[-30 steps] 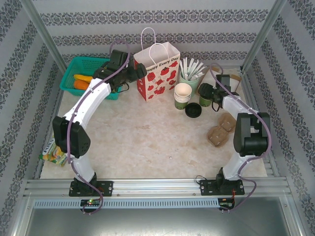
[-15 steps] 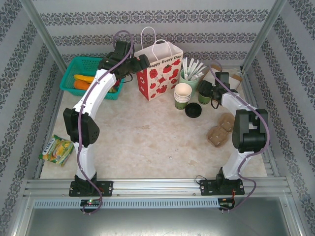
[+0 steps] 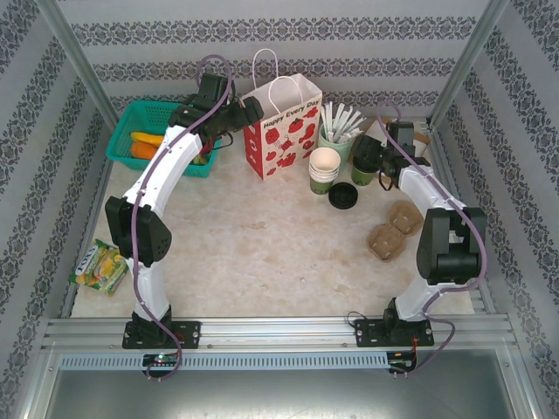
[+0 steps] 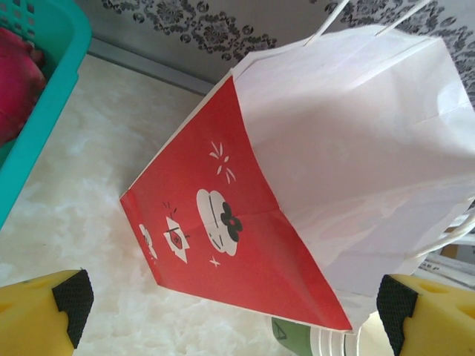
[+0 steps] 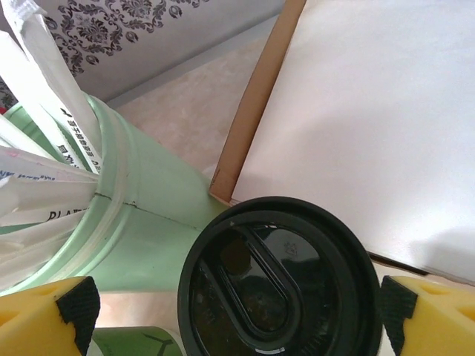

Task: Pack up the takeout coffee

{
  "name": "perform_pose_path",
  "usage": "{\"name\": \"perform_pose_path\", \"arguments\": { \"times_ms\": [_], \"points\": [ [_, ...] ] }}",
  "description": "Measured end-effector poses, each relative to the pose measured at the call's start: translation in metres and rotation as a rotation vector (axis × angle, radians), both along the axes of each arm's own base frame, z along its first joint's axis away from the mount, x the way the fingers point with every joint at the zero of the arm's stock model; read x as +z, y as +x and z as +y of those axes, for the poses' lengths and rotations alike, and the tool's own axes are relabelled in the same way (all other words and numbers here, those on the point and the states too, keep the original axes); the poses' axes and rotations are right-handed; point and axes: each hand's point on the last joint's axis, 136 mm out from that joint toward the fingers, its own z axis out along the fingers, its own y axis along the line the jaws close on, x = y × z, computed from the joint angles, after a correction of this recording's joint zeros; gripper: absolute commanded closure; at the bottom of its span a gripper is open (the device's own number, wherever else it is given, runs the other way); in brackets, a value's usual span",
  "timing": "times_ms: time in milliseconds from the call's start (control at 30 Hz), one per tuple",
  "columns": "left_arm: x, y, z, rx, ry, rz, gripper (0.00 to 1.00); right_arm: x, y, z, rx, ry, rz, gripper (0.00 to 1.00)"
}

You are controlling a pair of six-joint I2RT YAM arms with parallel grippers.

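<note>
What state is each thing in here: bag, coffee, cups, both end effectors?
paper bag: upright, mouth open.
takeout coffee: upright, lid on.
cup stack: upright, nested.
left end effector: open, at the bag.
right end effector: open, straddling the coffee.

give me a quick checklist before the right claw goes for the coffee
1. right claw open: ok, a finger on each side of the takeout coffee.
2. claw centred over it: not ok, the black lid sits nearer one finger.
3. lid on the cup: ok.
4. room around the cup: not ok, the pale green stick holder stands close beside it.
5. paper bag upright: ok.
6. left claw open, holding nothing: ok.
</note>
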Motion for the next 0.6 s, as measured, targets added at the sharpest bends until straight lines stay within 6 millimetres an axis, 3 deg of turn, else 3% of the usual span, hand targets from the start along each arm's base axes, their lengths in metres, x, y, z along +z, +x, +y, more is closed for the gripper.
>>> {"name": "perform_pose_path", "arguments": {
  "times_ms": [200, 333, 467, 600],
  "points": [
    [0.016, 0.013, -0.001, 0.034, -0.030, -0.033, 0.03, 0.022, -0.035, -0.010, -0.050, -0.037, -0.004, 0.02],
    [0.018, 0.031, -0.007, 0.046, -0.045, -0.031, 0.19, 0.043, -0.067, -0.013, -0.065, -0.048, -0.037, 0.02],
    [-0.002, 0.039, -0.010, 0.047, -0.031, 0.013, 0.30, 0.048, -0.099, -0.016, -0.078, -0.059, -0.035, 0.02],
    [-0.022, 0.038, -0.010, 0.044, -0.011, 0.066, 0.56, 0.051, -0.127, -0.022, -0.105, -0.086, -0.019, 0.02]
  ]
}}
